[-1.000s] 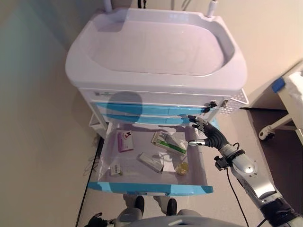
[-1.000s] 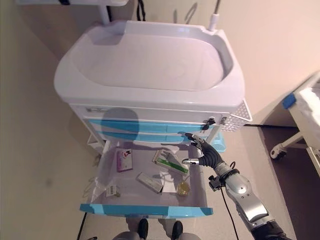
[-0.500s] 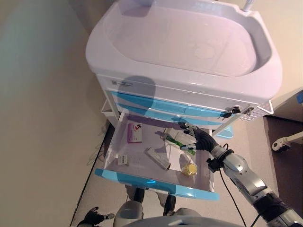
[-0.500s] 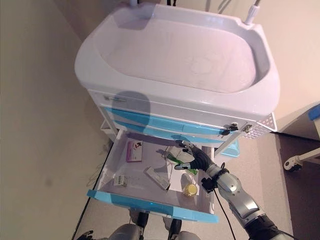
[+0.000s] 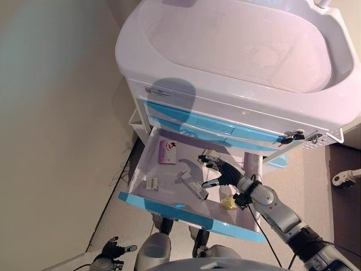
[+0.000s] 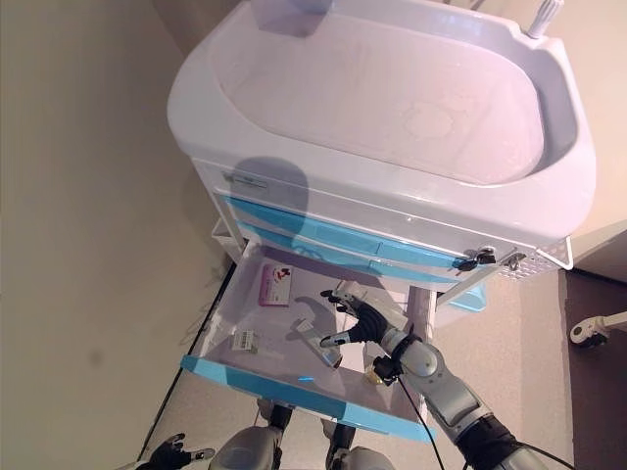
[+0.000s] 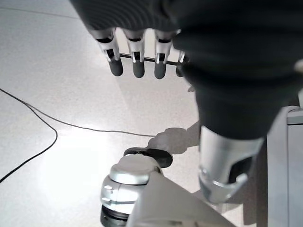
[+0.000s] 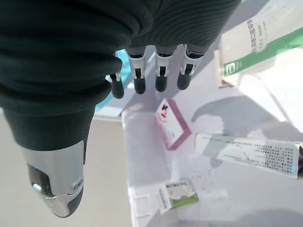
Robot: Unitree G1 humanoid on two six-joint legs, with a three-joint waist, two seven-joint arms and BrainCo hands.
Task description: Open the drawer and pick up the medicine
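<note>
The cart's bottom drawer [image 5: 186, 213] stands pulled open. In it lie a pink box [image 5: 167, 151], a small green-labelled box [image 5: 151, 183], a long white box [image 5: 194, 186] and a small yellow bottle [image 5: 228, 202]. My right hand [image 5: 221, 172] hovers open over the middle of the drawer, fingers straight, holding nothing. The right wrist view shows the pink box just past its fingertips [image 8: 161, 82], with a green-and-white box and the long white box [image 8: 248, 153] at right. My left hand [image 7: 156, 42] hangs open by the floor.
The white cart top [image 5: 237, 45] overhangs two closed blue drawers [image 5: 208, 132]. A wall runs close along the cart's left side. A caster of other furniture [image 5: 342, 179] stands on the floor at right. A thin cable [image 7: 42, 123] crosses the floor.
The camera has shifted. My right hand has moved from the drawer's back right corner leftward and lower, over the boxes in the middle of the drawer. The boxes have not moved.
</note>
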